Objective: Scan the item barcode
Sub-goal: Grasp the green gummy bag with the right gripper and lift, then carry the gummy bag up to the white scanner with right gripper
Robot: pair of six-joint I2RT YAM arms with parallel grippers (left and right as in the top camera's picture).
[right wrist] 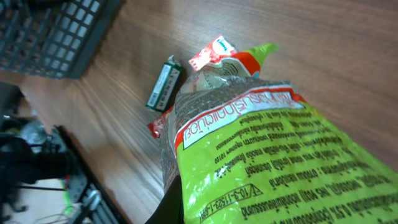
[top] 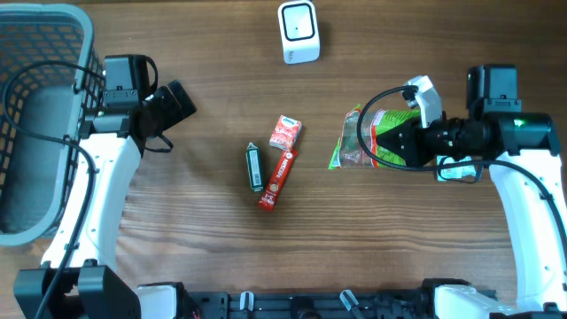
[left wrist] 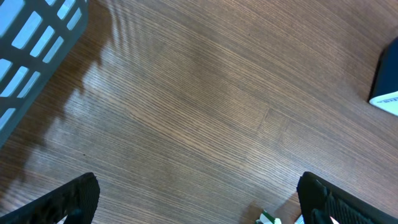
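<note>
Green bag [top: 357, 133] clenched in my right gripper [top: 388, 142]; left gripper [top: 177, 105] released.
Looks light, soft, crinkly: I'd pinch its right edge.

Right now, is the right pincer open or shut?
Shut: the right pincer clamps the green plastic snack bag, which fills its wrist view.

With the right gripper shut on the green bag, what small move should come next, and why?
Probably bring the green bag towards the scanner: the right gripper is shut on it, and the white scanner stands well apart from it.
</note>
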